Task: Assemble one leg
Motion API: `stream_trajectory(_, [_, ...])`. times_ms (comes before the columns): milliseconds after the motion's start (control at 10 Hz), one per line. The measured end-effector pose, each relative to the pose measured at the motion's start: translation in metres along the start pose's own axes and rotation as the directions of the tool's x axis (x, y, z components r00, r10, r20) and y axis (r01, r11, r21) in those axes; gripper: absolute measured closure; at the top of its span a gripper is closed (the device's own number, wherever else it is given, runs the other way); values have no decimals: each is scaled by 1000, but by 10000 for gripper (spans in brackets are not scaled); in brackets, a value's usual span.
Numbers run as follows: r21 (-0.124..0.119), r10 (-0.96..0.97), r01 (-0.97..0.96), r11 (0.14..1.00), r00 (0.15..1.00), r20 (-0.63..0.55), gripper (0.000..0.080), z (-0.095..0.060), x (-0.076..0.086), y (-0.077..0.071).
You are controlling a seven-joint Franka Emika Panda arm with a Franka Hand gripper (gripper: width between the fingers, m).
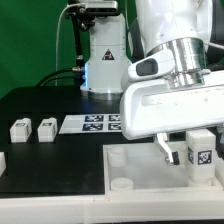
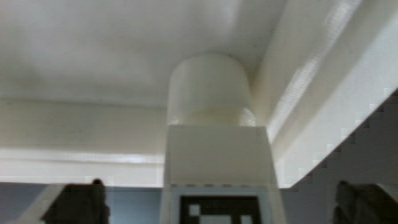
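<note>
A white leg (image 1: 201,150) with a black-and-white tag on its face stands upright at the near right corner of the large white tray-like piece (image 1: 135,185). My gripper (image 1: 193,152) is over it, open, with one dark finger (image 1: 166,150) beside the leg and a gap between them. In the wrist view the leg (image 2: 221,120) stands between my two dark fingertips (image 2: 80,203), with a gap on each side, against the tray piece's raised rim (image 2: 107,160). My gripper (image 2: 222,205) touches nothing. Two more legs (image 1: 19,129) (image 1: 46,128) sit on the table at the exterior view's left.
The marker board (image 1: 95,123) lies on the black table behind the tray piece. The arm's white base (image 1: 103,60) stands at the back. A round socket boss (image 1: 118,157) shows on the tray piece's far left corner.
</note>
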State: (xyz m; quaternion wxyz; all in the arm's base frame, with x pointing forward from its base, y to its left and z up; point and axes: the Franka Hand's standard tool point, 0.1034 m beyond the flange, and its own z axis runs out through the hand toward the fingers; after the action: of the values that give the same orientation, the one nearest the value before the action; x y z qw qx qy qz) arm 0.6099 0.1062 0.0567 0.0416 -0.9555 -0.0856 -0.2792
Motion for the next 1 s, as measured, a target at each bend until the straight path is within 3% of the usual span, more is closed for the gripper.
stream_trajectory(300, [0,1,-1,1000,1000,5,151,0,0,0])
stream_trajectory(700, [20,-4,2,1000,992,129,151,-25,30,0])
stream_trajectory(800, [27,-2,-2,1000,987,164,151,-24,33,0])
stream_trajectory(1000, [63,-2,-22,998,936,351,151,-20,34,-6])
